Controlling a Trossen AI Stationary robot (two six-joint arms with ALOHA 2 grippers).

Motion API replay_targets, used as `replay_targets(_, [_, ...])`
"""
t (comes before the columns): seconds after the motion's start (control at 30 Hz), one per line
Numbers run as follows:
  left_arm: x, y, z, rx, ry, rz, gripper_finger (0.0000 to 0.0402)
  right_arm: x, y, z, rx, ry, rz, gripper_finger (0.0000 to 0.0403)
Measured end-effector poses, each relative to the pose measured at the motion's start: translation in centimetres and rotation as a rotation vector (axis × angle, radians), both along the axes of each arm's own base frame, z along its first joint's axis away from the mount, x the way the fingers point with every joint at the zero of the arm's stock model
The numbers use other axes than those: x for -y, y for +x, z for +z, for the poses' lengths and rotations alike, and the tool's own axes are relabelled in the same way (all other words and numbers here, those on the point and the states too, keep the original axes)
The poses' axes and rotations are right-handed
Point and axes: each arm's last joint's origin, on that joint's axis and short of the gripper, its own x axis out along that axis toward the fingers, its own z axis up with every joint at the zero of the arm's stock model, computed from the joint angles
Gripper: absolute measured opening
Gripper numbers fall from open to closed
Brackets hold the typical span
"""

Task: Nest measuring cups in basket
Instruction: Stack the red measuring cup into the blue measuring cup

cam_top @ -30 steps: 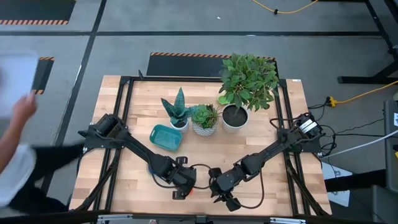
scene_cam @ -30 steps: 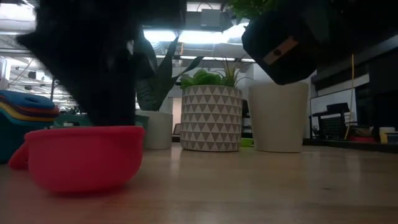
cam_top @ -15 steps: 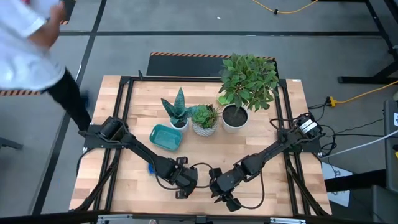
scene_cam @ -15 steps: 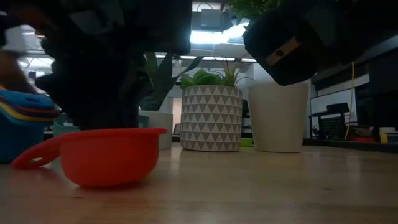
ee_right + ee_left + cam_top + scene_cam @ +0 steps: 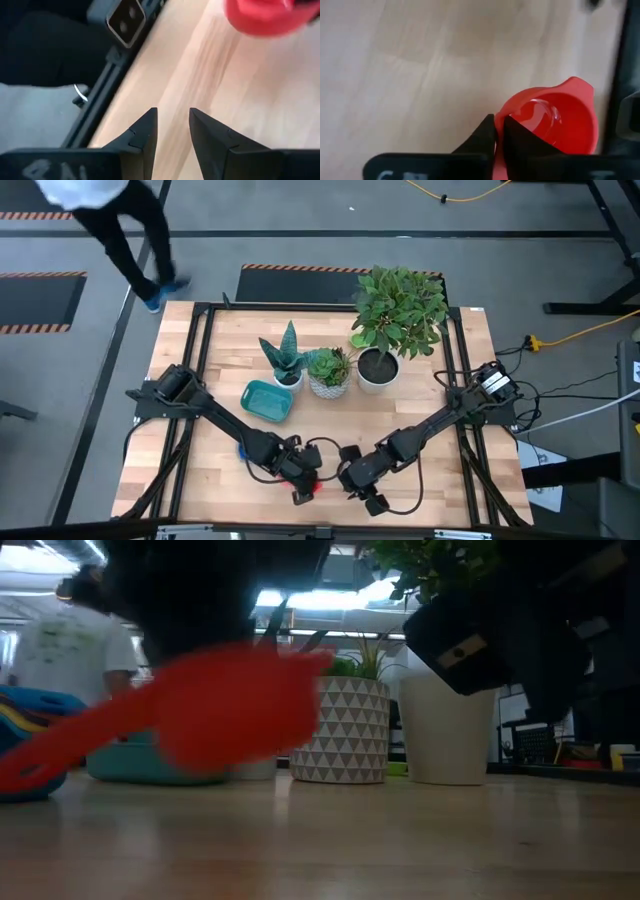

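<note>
Left gripper (image 5: 499, 131) pinches red cup (image 5: 555, 120) rim, seemingly lifted off table; right gripper (image 5: 172, 125) narrowly open nearby.

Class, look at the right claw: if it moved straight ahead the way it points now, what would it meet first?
Probably the tabletop. The red cup sits off to the side of the right claw, which is open, over bare table, though depth is unclear.

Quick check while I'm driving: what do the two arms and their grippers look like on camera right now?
Both arms are dark, jointed links with black cables looping near the wrists. The left gripper has two black, wedge-shaped fingers tapering to points. The right gripper has the same black angular fingers; pale lettering marks its body at the right wrist view's edge. In the low view a dark housing carries a small tan label.
</note>
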Motion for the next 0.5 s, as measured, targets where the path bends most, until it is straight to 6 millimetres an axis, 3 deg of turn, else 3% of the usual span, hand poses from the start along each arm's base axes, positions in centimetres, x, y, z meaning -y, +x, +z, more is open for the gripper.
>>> replay_targets(0.27, [0.7,-1.3,5.4,0.068,-0.179,0.177,0.0008,0.6,-0.6,0.3,0.020,-0.119,0.104,0.0117])
replay_targets(0.5, [0.7,-5.8,8.7,-0.011,-0.225,0.433,0.0008,2.0,0.5,0.9,0.161,-0.217,0.237,0.0117])
